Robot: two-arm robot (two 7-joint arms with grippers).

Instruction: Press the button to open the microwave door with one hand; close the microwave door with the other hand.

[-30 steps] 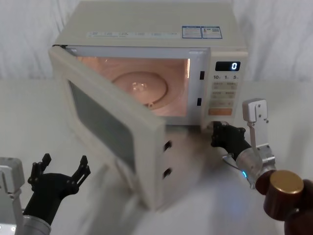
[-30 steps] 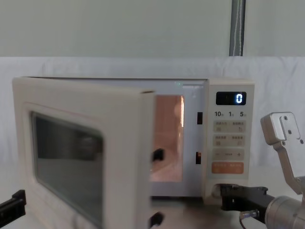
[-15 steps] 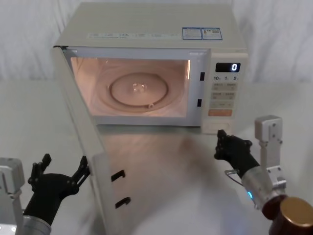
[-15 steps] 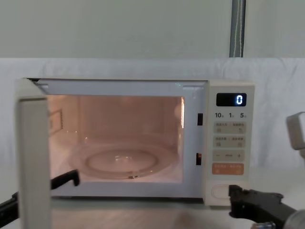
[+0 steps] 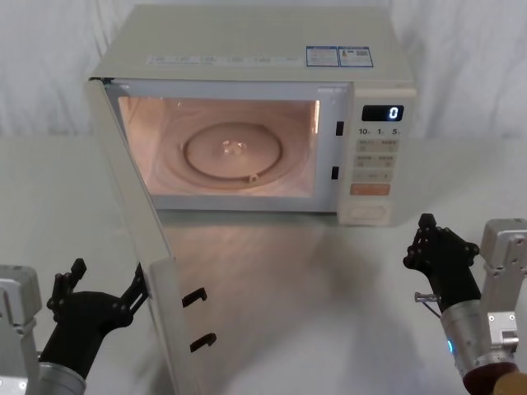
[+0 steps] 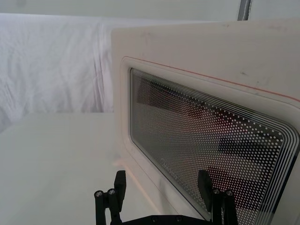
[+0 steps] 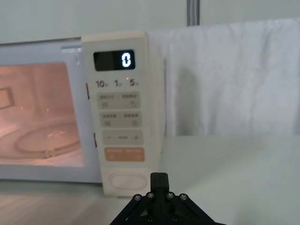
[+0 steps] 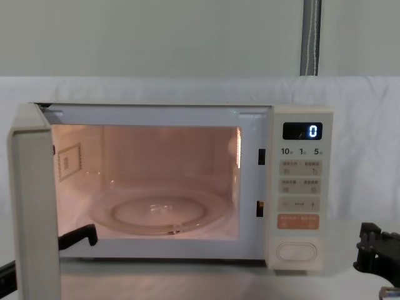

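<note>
Since a second ago our right claw (image 5: 435, 247), pressed together, backs off the button (image 5: 368, 211); we keep the spread left claw (image 5: 99, 298) beside the microwave door (image 5: 140, 239).

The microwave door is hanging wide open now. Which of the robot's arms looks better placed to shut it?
Probably the left. The left gripper sits open right beside the outer face of the microwave door, near its free edge. The right gripper is across the table, in front of the button.

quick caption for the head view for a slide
Microwave door swung fully open, lit cavity exposed; right gripper shut near the button, left gripper open beside the door.
</note>
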